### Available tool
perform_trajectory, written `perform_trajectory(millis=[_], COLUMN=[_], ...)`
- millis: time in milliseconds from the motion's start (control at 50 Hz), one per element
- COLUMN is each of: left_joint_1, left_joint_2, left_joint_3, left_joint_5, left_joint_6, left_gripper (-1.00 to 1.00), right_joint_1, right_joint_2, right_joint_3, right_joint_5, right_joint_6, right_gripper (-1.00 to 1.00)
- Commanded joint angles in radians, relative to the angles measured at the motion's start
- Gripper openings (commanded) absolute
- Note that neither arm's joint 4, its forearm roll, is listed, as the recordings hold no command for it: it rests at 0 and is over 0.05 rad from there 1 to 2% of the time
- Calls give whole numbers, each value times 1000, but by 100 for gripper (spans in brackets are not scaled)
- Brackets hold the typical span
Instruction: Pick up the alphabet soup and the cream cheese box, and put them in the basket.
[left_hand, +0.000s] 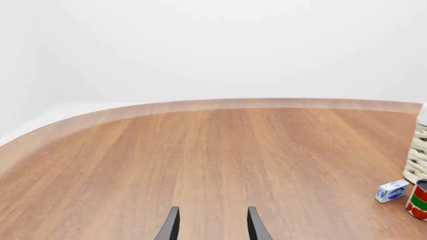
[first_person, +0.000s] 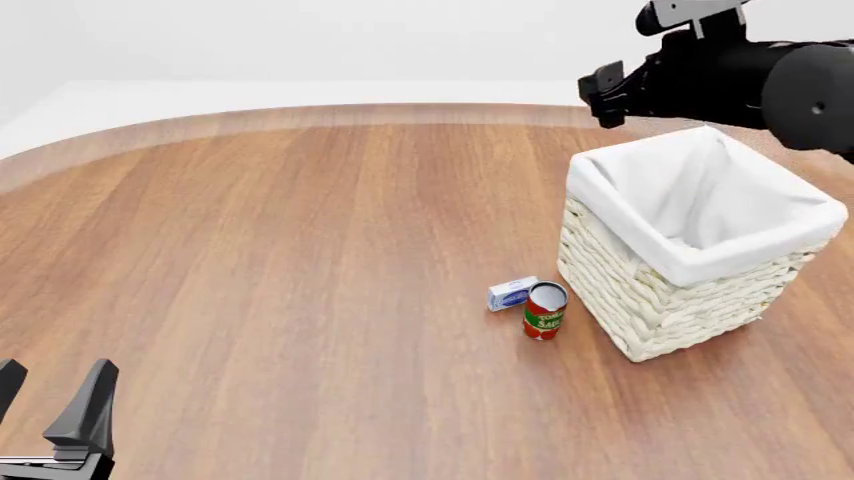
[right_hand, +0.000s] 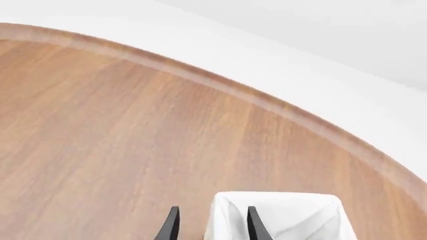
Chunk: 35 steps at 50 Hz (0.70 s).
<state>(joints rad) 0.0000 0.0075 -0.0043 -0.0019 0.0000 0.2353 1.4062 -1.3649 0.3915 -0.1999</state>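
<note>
While the right arm hangs high over the far side of the table (first_person: 267, 250), its gripper (right_hand: 210, 222) shows two thin dark fingers spread apart with nothing between them, poised above a corner of the basket (first_person: 667, 290). That basket is a big square thing, chunky cream-white wicker weave on the walls, smooth white cloth folded over the rim. Its inside, as far as the front view shows, is just white lining; the soup can cannot be seen in any view.

Down in front of the basket's near-left wall lies the cream cheese box (first_person: 513, 294), a tiny oblong white carton with a blue oval mark, flat on the wood. Just beside it, and closer to the basket, stands a red and green can (first_person: 545, 310), upright, round, glossy label. From the left wrist view the box (left_hand: 391, 191) and that can (left_hand: 418, 200) sit close together at the foot of the wicker.

The tabletop is warm brown wood grain, smooth, with a curved pale edge at the far side. The left gripper (first_person: 54, 405) sits low at the near-left corner, fingers parted, nothing held, with a broad stretch of bare wood between it and the box.
</note>
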Motion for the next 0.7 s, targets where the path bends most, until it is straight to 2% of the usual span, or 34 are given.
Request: perform_trajectory(millis=[20,240,280,400,480,600,700], left_joint_1=[0,0,0,0,0,0,0], left_joint_2=[0,0,0,0,0,0,0], left_joint_3=[0,0,0,0,0,0,0], left_joint_5=[0,0,0,0,0,0,0], left_joint_6=[0,0,0,0,0,0,0], left_gripper=[100,100,100,100,100,100,100], right_joint_1=[44,116,137,165,166,188,208], right_joint_2=[47,102,117,159,200,243,291], right_joint_3=[-81,-168,-186,-256,-331,-399,-452], right_joint_5=[53,111,127,174,212,257,308], right_joint_6=[-44,-116,-158,-188,-168,-194,-237], right_gripper=[100,100,100,100,100,100,100])
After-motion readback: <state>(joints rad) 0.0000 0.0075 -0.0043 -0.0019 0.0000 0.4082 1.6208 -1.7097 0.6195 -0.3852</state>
